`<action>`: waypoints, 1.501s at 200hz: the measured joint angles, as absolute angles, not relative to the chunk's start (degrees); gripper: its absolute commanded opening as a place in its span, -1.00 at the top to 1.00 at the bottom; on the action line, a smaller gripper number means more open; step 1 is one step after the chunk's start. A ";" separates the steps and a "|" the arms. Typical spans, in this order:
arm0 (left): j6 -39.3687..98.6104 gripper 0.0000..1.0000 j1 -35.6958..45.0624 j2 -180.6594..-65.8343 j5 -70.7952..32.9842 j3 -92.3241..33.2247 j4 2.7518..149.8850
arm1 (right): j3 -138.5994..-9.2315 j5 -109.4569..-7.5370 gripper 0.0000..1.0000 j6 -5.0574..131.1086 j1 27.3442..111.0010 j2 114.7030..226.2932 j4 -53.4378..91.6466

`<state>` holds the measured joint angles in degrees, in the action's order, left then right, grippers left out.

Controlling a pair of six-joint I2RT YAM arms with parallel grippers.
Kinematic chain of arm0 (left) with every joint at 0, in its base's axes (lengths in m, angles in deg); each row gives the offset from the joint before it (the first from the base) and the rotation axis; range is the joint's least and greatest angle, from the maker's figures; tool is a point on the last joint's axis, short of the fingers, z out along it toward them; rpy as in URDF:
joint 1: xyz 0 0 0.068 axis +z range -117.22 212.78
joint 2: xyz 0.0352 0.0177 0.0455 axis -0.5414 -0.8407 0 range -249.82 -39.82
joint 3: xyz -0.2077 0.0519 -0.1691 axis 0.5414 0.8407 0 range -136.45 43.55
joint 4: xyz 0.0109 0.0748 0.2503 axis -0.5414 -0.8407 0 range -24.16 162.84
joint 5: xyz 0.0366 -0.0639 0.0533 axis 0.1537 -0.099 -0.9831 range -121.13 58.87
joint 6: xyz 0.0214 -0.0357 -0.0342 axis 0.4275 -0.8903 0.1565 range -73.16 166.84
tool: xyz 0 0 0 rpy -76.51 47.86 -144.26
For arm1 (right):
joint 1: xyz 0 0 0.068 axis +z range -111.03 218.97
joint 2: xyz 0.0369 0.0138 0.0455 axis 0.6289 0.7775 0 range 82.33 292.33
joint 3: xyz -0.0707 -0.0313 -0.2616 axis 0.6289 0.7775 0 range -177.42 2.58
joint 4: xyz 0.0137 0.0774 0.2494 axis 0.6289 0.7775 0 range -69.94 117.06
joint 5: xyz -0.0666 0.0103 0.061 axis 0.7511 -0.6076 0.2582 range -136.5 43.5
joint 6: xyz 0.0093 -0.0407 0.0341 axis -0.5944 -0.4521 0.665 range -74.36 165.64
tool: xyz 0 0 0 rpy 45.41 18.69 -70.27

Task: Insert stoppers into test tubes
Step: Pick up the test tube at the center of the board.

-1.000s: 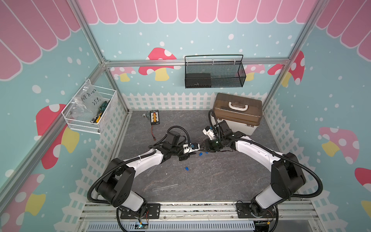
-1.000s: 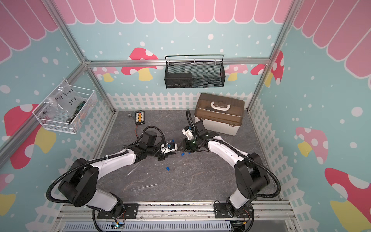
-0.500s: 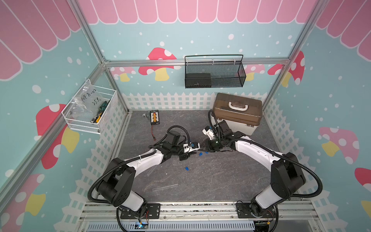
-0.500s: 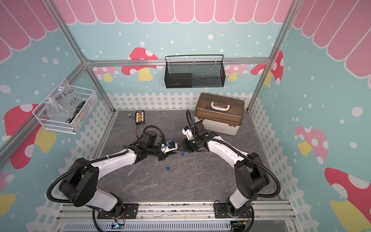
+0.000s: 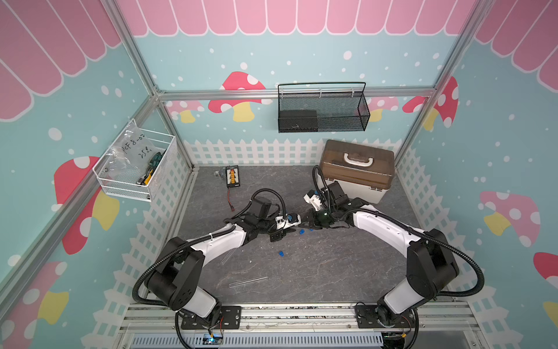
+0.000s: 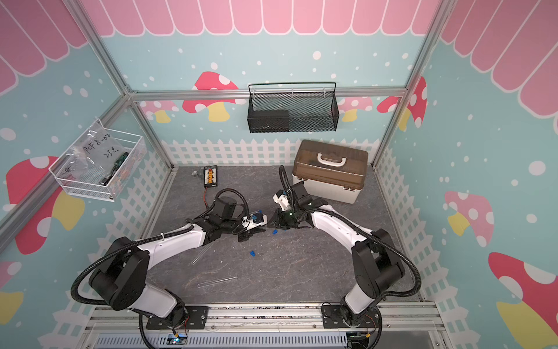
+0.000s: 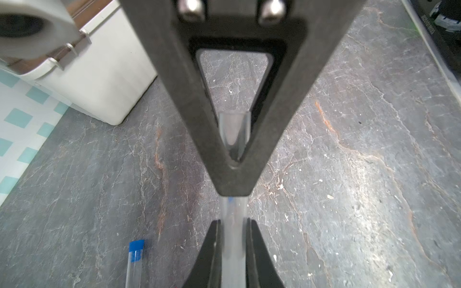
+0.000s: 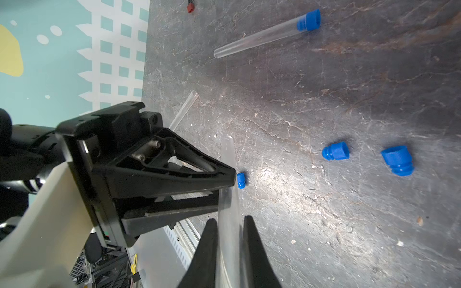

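Note:
A clear test tube (image 8: 229,224) hangs above the grey table, and both grippers hold it. My left gripper (image 7: 233,222) is shut on one part of it. My right gripper (image 8: 229,219) has its fingers pressed against both sides of it. In both top views the two grippers meet tip to tip at mid-table (image 5: 299,224) (image 6: 267,225). Three loose blue stoppers (image 8: 335,150) (image 8: 398,159) (image 8: 240,180) lie on the table below. A second test tube (image 8: 259,37) lies flat with a stopper (image 8: 309,20) in its mouth. An open tube (image 8: 184,109) runs under the left gripper. Another tube (image 5: 247,281) lies near the front.
A white case with a brown lid (image 5: 356,169) stands at the back right, close behind the right arm. A small black charger board (image 5: 232,176) with a wire lies at the back. A white wire basket (image 5: 136,169) and a black mesh basket (image 5: 323,111) hang on the walls.
The right gripper's jaws have narrowed onto the tube that the left gripper holds. Both arms have stayed almost where they were.

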<state>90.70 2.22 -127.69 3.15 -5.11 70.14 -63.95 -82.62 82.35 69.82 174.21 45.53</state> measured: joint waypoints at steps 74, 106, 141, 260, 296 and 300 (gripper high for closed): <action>90.30 0.34 2.22 -127.69 2.99 -5.11 70.49 | -63.95 -84.12 0.80 82.63 69.82 173.79 45.51; 90.30 0.34 2.22 -127.78 2.97 -5.11 70.86 | -63.95 -85.50 0.80 83.09 69.82 172.77 45.51; 90.35 0.39 2.22 -128.11 2.91 -5.11 70.86 | -63.95 -86.38 0.80 83.64 69.82 172.02 45.29; 90.76 0.94 2.22 -128.44 2.69 -5.11 70.81 | -63.95 -85.39 0.45 84.14 69.82 171.89 44.66; 89.82 1.00 2.22 -128.39 2.16 -5.11 70.77 | -63.95 -84.89 0.16 84.58 69.06 171.15 43.85; 89.63 1.00 2.22 -128.37 2.06 -5.09 70.77 | -63.95 -84.93 0.16 84.43 68.90 170.89 43.69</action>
<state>89.63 2.22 -128.37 2.06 -5.09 70.77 -63.95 -84.93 84.43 68.90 170.89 43.69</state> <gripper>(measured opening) 0.178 0.407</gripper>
